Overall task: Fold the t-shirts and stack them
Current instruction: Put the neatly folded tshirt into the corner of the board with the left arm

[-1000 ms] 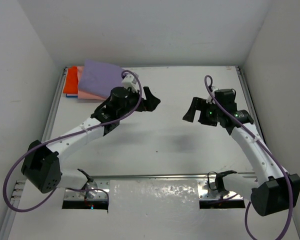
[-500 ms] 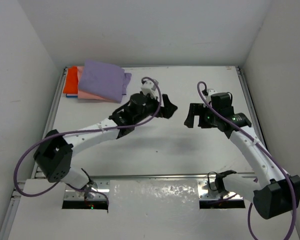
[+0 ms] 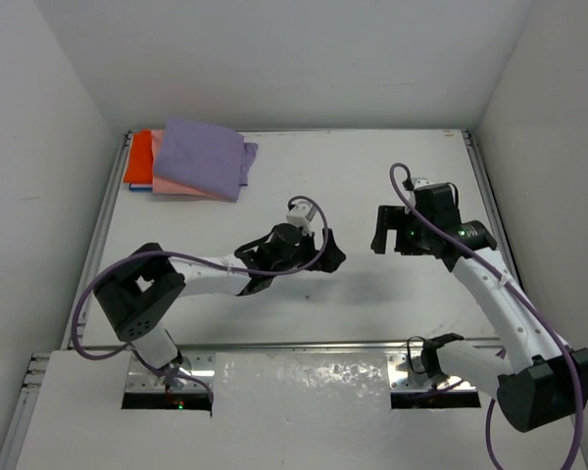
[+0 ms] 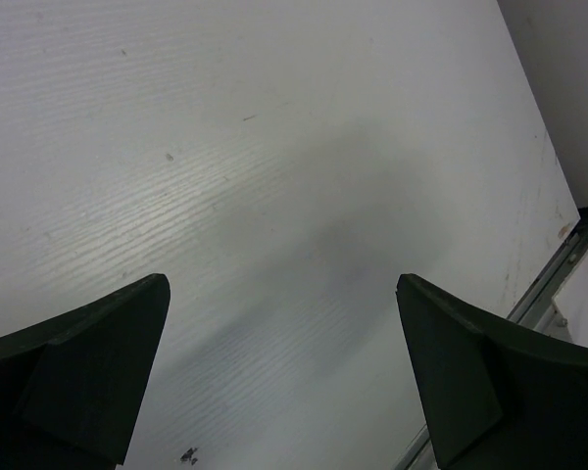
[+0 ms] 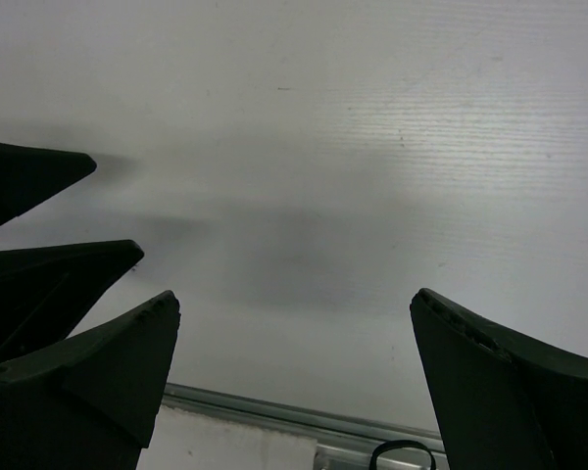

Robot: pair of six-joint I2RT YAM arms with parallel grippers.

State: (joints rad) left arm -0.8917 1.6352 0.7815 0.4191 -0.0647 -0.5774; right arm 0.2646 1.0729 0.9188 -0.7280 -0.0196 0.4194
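Left gripper [image 3: 330, 257] — t-shirt stack [image 3: 201, 157] well apart, back-left

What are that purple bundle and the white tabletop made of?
The purple bundle looks like soft matte cloth, judging by its rounded folded edges. The tabletop seems a white ribbed sheet, perhaps plastic: fine parallel lines, faint sheen.

Soft, matt cloth in the shirts [image 3: 204, 157]. Matt white tabletop [image 4: 274, 147], finely ribbed, faintly scuffed and speckled. Smooth, matt black plastic on left end effector [image 4: 282, 284] and right end effector [image 5: 294, 299]. Dull bare metal along the rail [image 3: 304, 345].
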